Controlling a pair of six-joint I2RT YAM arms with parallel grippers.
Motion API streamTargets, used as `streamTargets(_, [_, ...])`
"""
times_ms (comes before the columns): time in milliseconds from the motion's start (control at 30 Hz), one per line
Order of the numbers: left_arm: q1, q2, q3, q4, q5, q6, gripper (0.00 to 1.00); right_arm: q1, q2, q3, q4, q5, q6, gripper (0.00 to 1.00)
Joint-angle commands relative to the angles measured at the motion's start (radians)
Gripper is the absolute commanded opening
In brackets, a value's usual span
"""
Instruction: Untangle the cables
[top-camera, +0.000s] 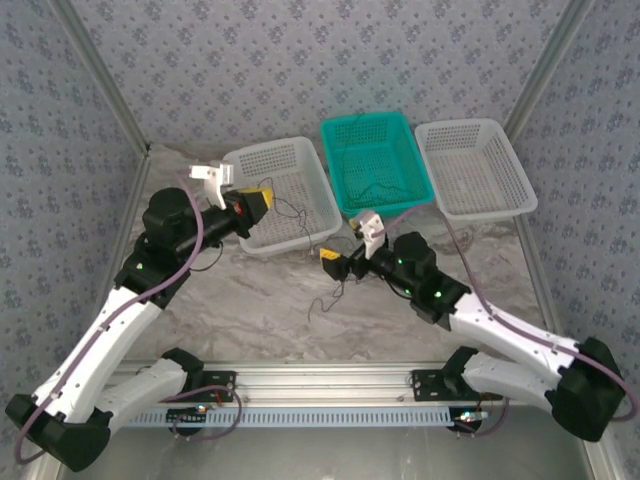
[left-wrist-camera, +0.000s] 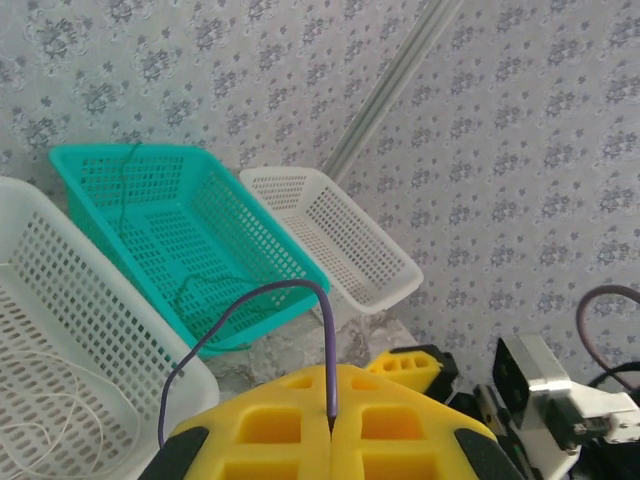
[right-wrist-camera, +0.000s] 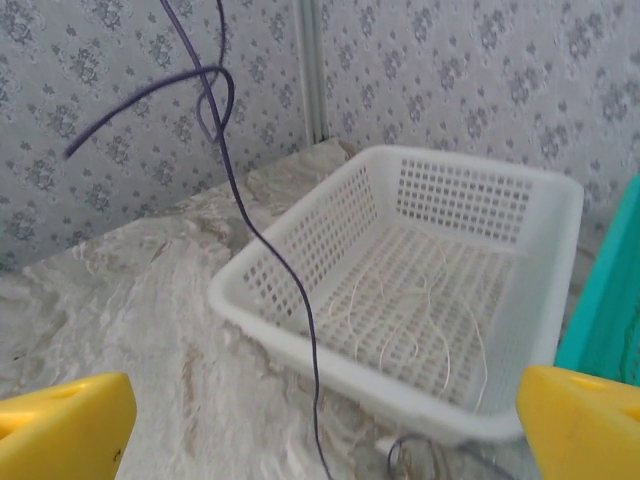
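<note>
Above the marbled table (top-camera: 260, 315), within floral-papered walls (top-camera: 300, 60), left gripper (left-wrist-camera: 332, 425) is clamped on a dark cable (left-wrist-camera: 329, 350); right gripper (right-wrist-camera: 320, 420) stands wide apart. Whitish cable (right-wrist-camera: 420, 310) lies in the left white basket (right-wrist-camera: 470, 200).

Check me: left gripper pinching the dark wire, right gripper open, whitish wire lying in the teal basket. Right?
Not quite. The whitish wire lies in the white basket, not the teal one; the right wrist view shows it. The rest is correct: the left gripper pinches the dark wire, and the right gripper is open.
</note>
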Motion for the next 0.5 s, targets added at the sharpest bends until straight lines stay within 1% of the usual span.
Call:
streamTargets(0, [0.002,-0.015,0.015,0.049,0.04,-0.017,0.0,0.0,0.098,0.072,0.11,0.023,-0.109,0.98])
streamTargets(133, [0.001,-0.029,0.009,0.049,0.037,-0.023,0.0,-0.007,0.237,0.157,0.159,-0.096,-0.125,0.91])
streamTargets(167, [0.001,-0.033,0.008,0.051,0.035,-0.024,0.0,-0.008,0.268,0.179,0.166,-0.116,-0.12,0.86])
streamTargets(200, [0.001,-0.037,0.005,0.05,0.032,-0.026,0.0,-0.008,0.3,0.194,0.172,-0.12,-0.113,0.77])
streamTargets(233, [0.0,-0.04,0.003,0.051,0.028,-0.025,0.0,-0.008,0.327,0.207,0.182,-0.11,-0.1,0.59])
streamTargets(267, [0.0,-0.043,0.002,0.049,0.024,-0.024,0.0,-0.008,0.353,0.217,0.198,-0.089,-0.079,0.39])
streamTargets(333, [-0.002,-0.05,0.001,0.041,0.015,-0.017,0.0,-0.017,0.375,0.224,0.217,-0.108,-0.042,0.0])
streamTargets(400, [-0.002,-0.056,0.0,0.025,0.004,-0.007,0.0,-0.014,0.365,0.22,0.229,-0.113,-0.011,0.0])
streamTargets(433, [-0.001,-0.06,0.0,0.016,-0.004,0.001,0.02,-0.009,0.348,0.219,0.219,-0.11,0.0,0.0])
streamTargets(467, [-0.002,-0.064,-0.003,0.01,-0.012,0.012,0.07,-0.001,0.33,0.218,0.2,-0.097,0.012,0.0])
